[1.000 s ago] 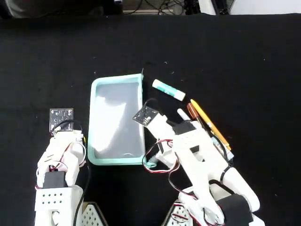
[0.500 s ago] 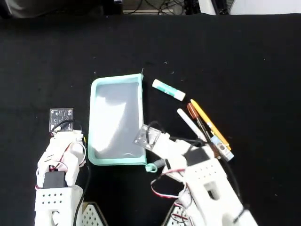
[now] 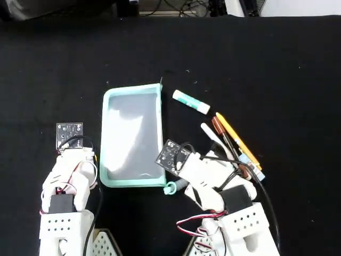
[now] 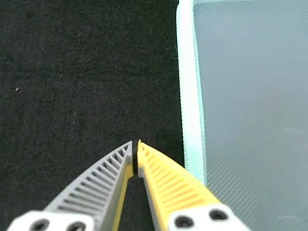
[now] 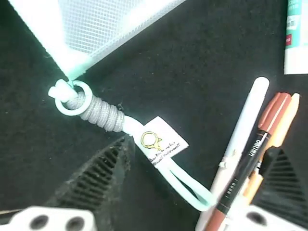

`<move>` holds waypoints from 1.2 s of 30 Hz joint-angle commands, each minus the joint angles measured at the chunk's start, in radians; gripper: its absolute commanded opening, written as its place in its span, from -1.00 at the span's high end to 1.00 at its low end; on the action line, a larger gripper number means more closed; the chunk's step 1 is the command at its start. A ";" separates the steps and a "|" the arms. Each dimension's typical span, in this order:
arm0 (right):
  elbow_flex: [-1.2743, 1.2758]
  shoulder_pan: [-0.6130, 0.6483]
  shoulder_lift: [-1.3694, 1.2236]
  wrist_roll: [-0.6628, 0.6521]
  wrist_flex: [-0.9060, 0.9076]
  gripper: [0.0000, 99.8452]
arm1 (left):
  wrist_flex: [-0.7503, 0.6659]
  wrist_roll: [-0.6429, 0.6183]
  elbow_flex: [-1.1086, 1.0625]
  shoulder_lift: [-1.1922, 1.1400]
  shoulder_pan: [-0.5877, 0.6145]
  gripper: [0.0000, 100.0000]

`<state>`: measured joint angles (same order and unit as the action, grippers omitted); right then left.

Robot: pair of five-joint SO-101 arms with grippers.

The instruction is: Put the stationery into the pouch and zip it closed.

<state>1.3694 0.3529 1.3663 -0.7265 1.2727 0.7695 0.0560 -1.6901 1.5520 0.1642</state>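
Black ribbed fingers of your right gripper [image 5: 192, 178] stand wide apart, with the mint strap [image 5: 199, 202] of the zip pull [image 5: 98, 111] lying between them on the black cloth [image 5: 202, 62]. The pull's grey corded wrap and ring join the mesh pouch [image 5: 101, 19] at its corner. Slim white, brown and orange pens [image 5: 257, 144] lie just beside. Your left gripper [image 4: 135, 147] has its grey and yellow fingers pressed together beside the pouch's mint edge.

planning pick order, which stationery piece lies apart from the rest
The short white-and-green tube, alone off the pouch's far corner. The white pen, brown pen and orange pen lie bunched side by side.
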 commanded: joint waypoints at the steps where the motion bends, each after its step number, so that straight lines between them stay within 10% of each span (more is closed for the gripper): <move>1: -0.005 0.091 0.007 0.011 0.002 0.19 | -0.014 0.009 -0.018 0.008 -0.008 0.93; 36: -0.173 0.222 -0.587 -0.167 -0.173 0.31 | -0.012 0.009 -0.018 0.008 -0.005 0.93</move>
<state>1.2359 0.5616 0.7848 -0.8431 1.1178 0.7695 0.0560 -1.6901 1.5520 0.1642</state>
